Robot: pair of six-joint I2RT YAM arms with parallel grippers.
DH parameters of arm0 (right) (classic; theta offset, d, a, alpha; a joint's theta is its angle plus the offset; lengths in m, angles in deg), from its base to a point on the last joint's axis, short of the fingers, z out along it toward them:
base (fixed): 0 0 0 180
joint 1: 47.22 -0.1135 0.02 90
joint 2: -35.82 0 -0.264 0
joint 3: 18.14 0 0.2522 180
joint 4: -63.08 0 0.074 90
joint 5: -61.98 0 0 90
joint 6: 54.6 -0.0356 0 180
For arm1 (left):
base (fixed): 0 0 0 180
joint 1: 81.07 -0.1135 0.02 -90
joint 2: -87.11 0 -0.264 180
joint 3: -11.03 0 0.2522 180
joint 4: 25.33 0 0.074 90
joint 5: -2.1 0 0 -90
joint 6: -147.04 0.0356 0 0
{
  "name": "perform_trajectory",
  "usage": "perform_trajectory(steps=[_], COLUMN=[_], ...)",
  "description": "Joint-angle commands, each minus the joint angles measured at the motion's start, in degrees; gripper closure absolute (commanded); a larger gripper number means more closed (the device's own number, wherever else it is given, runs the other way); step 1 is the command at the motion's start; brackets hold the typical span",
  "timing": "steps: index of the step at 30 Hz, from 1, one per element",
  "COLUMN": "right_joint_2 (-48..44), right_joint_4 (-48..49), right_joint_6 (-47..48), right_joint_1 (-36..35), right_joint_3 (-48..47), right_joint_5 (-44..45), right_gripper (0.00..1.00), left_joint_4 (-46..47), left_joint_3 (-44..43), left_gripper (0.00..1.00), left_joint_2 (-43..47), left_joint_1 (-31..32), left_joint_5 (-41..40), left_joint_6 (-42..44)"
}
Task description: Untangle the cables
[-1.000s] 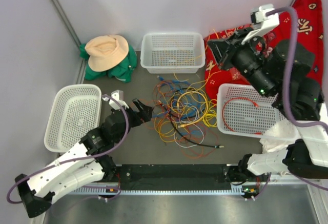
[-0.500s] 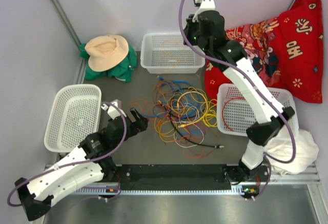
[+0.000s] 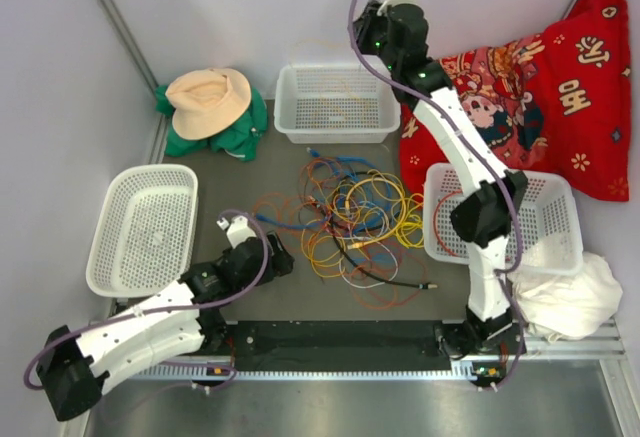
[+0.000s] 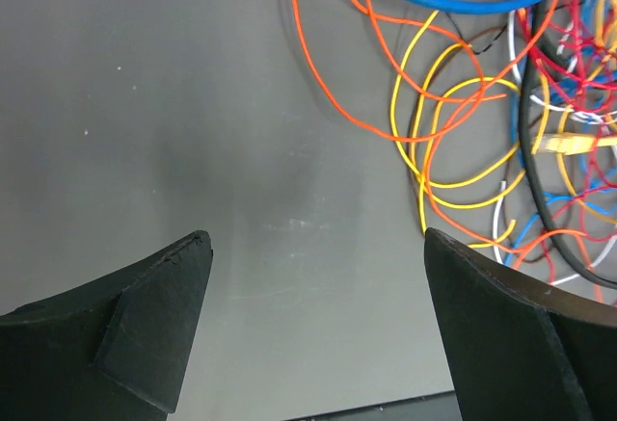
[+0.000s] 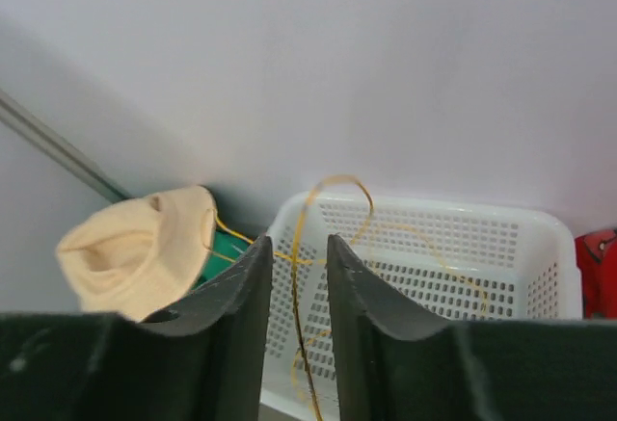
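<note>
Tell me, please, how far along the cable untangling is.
Early on. Done: a red cable lies in the right basket. In hand: a yellow cable runs between the right gripper's fingers, over the rear basket. Left: the main tangle lies knotted on the table, the left gripper open beside it.

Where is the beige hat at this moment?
In the top external view, the beige hat lies at the far left corner of the table, on a green cloth, just left of the far white basket.
</note>
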Motion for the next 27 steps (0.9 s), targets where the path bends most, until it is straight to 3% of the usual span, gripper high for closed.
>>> perform_trajectory(steps=[1, 2, 5, 7, 13, 18, 21, 24, 25, 27], right_joint_2=[8.11, 9.26, 8.67, 5.25, -14.43, -31.38, -36.33, -41.43, -43.62, -45.13], right_joint_4=[3.6, 3.26, 3.16, 6.39, 8.26, 7.22, 3.72, 1.76, 1.24, 1.14], right_joint_6=[-0.01, -0.01, -1.5, -1.5, -1.31, -5.89, -5.98, -7.47, -8.87, -9.32], right_joint_1=[1.41, 1.41, 1.41, 0.18, -5.44, -8.7, -10.98, -12.21, -12.48, -14.57], right_joint_3=[-1.57, -2.62, -1.07, 3.06, 27.04, 53.32, 64.84, 74.34, 78.36, 81.9], right_joint_5=[-1.45, -1.02, 0.13, 1.61, 6.64, 4.09, 3.12, 3.74, 3.04, 3.29], right_gripper=[0.49, 0.25, 0.06, 0.03, 0.02, 0.08, 0.19, 0.38, 0.51, 0.58], left_joint_4=[5.4, 5.22, 5.65, 6.53, 8.03, 6.28, 4.44, 3.64, 3.29, 3.02], left_joint_3=[-2.27, -3.41, -4.47, -4.74, -7.02, -9.22, -9.48, -8.87, -8.35, -7.82], left_gripper=[0.05, 0.05, 0.04, 0.04, 0.04, 0.05, 0.06, 0.07, 0.07, 0.08], left_joint_2=[-4.82, -5.79, -8.69, -10.19, -10.81, -9.41, -7.65, -4.93, -4.31, -2.91], left_joint_1=[0.14, 0.05, 0.05, 0.05, 0.05, 0.14, 0.14, 0.14, 0.14, 0.14], left_joint_5=[0.12, -0.06, 0.03, 0.55, 1.35, 1.35, 1.7, 2.49, 2.75, 3.02], left_joint_6=[1.6, 1.86, 2.74, 3.01, 3.71, 4.24, 3.36, 1.87, 1.52, 0.38])
